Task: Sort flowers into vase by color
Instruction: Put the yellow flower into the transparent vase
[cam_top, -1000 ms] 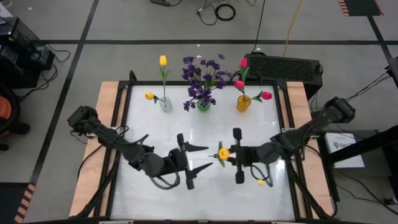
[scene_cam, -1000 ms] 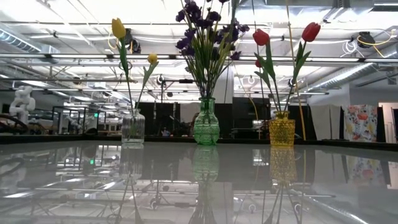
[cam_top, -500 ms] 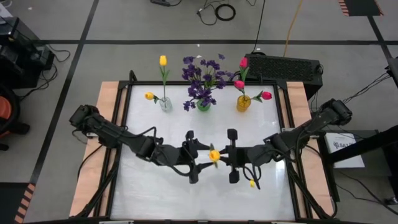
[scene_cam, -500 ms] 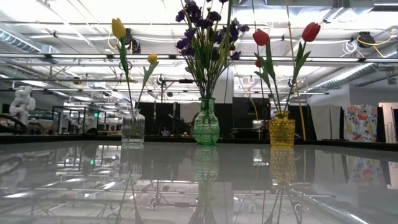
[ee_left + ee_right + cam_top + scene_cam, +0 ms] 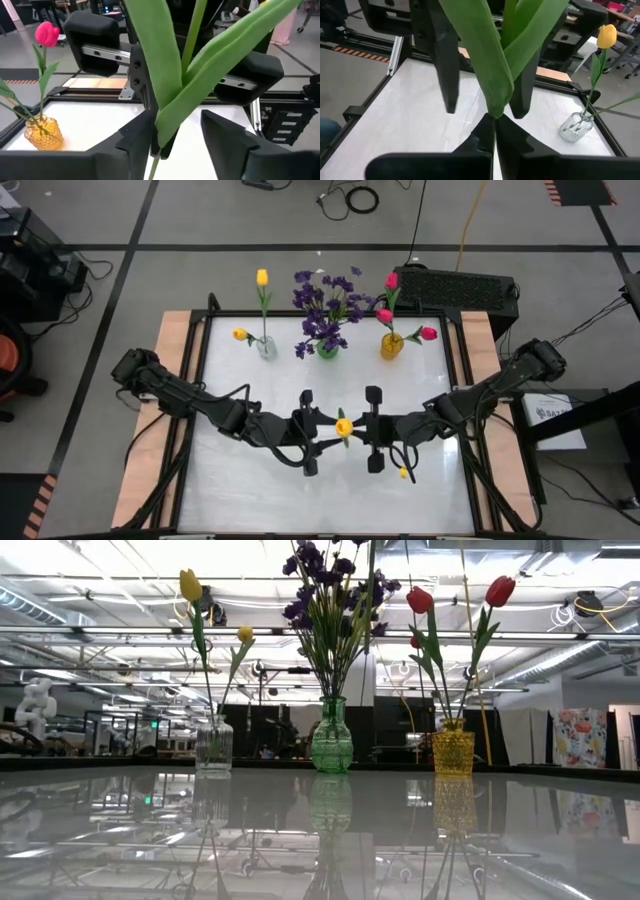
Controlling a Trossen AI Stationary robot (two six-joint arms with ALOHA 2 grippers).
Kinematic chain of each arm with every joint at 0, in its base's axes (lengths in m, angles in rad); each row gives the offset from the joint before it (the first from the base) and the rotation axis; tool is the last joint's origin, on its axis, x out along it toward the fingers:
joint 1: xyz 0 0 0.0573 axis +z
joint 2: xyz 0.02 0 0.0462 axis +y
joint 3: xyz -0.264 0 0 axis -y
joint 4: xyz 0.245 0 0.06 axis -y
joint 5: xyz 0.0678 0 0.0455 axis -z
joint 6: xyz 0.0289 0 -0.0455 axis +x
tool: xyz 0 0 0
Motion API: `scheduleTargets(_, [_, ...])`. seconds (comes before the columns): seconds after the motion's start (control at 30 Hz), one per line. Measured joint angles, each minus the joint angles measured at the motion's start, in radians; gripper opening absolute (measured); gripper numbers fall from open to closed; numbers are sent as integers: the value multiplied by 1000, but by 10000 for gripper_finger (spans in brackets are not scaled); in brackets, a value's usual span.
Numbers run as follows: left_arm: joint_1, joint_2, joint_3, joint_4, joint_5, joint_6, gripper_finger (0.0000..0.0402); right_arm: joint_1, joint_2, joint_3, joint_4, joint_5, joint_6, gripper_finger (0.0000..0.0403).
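A yellow tulip [image 5: 344, 426] on a leafy green stem is held upright above the table's middle by my right gripper [image 5: 356, 430], which is shut on it. My left gripper [image 5: 335, 432] faces it from the table's left, open. Its two fingers [image 5: 137, 140] stand on either side of the tulip's leaves [image 5: 170, 85], and one is close against the leaf base. At the far edge stand a clear vase [image 5: 266, 347] with yellow tulips, a green vase [image 5: 327, 350] with purple blossoms, and an amber vase [image 5: 391, 345] with pink-red tulips. My right gripper pinches the tulip's stem just below the base of its leaves [image 5: 496, 111] between its two fingers [image 5: 482, 137]. It comes about level from the table's right, with the fingers across the stem. The flower stands upright, clear of the table.
The three vases [image 5: 330, 735] stand in a row along the far edge, their stems rising high. The glossy white table [image 5: 250, 490] has a wooden border [image 5: 170, 360] on the left and right. A dark box [image 5: 455, 285] sits behind the far right corner.
My left gripper has swung toward the table's right, up to the tulip, and its fingers now stand closer together around the leaves. My right gripper has carried the tulip a little toward the table's left, still upright.
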Motion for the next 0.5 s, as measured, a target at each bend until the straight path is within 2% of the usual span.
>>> scheduleTargets(0.5, [0,0,0,-8,-1,34,65,-2,0,0,-3,-7,8,0])
